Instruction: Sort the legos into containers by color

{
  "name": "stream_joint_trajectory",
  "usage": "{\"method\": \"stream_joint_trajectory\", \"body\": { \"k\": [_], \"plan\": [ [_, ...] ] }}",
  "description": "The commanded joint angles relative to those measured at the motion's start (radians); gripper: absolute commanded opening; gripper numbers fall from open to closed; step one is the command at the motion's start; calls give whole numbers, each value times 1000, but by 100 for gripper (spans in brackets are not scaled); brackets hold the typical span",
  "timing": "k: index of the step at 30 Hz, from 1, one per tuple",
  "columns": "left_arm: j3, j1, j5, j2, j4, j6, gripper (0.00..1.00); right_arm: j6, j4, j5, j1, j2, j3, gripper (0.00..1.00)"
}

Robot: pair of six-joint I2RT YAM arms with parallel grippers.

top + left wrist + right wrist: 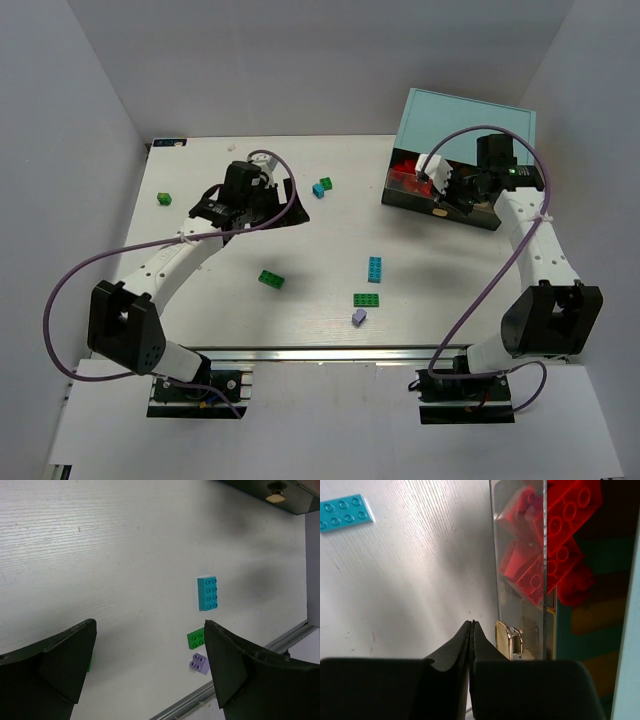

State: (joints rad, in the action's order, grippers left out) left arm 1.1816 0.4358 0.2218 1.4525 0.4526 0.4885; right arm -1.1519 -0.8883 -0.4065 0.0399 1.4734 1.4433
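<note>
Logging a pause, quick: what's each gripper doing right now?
Left gripper: open, holding nothing.
Right gripper: shut, holding nothing, tip beside the drawer handle.

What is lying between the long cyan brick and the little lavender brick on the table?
A flat green brick sits between the cyan brick and the lavender brick, clearest in the top view.

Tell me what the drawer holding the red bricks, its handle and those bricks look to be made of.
Drawer: apparently clear, glossy plastic; the bricks show through its wall.
Handle: shiny pale gold, either metal or plated plastic; it glints.
Red bricks: smooth moulded plastic, with crisp round studs and soft highlights.
</note>
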Motion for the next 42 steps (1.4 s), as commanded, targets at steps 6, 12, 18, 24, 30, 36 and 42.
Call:
{"method": "stream_joint_trajectory", "body": {
  "k": [6,12,18,24,30,36,42],
  "plan": [
    [-28,4,-19,-83,41,1,98,-5,74,122,3,39,-3,0],
    [-31,4,-22,-83,37,15,98,80,280,259,6,67,-34,0],
    [-33,4,-25,-87,43,18,98,110,388,356,3,151,5,0],
    [-20,4,-16,-87,35,15,98,147,430,393,5,212,54,0],
    [-53,4,51,-101,-77,35,98,152,451,402,2,228,63,0],
    [-89,14,131,-75,-288,125,96,119,279,34,5,104,16,0],
    [-100,23,244,79,-587,300,58,401,390,-208,5,-50,-127,62]
  ]
}}
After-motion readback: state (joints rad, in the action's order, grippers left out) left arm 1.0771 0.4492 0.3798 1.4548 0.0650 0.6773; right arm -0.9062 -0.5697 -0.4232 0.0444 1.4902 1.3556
